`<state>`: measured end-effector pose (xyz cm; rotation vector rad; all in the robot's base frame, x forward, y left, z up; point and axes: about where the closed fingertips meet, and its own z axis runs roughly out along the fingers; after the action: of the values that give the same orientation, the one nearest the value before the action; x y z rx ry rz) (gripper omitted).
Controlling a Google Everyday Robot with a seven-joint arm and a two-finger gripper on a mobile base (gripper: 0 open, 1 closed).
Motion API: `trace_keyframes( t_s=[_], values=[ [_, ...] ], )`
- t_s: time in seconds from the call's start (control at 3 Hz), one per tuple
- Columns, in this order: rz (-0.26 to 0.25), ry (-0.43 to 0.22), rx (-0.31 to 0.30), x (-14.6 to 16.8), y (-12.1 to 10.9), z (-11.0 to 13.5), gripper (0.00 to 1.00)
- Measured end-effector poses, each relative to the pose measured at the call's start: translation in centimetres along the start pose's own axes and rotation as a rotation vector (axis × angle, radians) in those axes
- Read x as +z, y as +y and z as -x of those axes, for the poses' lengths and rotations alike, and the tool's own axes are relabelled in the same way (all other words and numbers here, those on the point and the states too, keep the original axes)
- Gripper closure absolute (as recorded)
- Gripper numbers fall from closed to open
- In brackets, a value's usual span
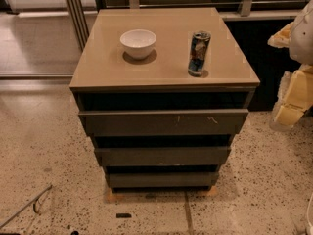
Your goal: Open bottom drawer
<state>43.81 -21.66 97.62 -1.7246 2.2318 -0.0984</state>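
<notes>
The bottom drawer (161, 179) is the slimmest of three dark grey-brown handleless fronts on a small cabinet (98, 67). It sits just above the floor and looks closed, flush in line with the others. Above it are the mid-width drawer (162, 156) and the widest top drawer (164, 123), which has pale scratch marks. My gripper (292, 98) shows as cream-yellow and white parts at the right edge of the view. It is to the right of the cabinet, well above the top drawer, and apart from it.
A white bowl (138, 42) and a tall dark can (198, 53) stand on the beige cabinet top. A thin metal rod (24, 207) lies on the speckled floor at the lower left. A small dark object (123, 215) lies in front of the cabinet. A railing runs behind.
</notes>
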Motion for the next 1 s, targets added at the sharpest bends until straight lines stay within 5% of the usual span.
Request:
trace_keyframes(
  t_s=[0.67, 1.0],
  values=[
    [-0.02, -0.008, -0.006, 0.5, 0.1, 0.2, 0.0],
    [-0.017, -0.042, -0.013, 4.0, 1.0, 0.2, 0.0]
  ],
)
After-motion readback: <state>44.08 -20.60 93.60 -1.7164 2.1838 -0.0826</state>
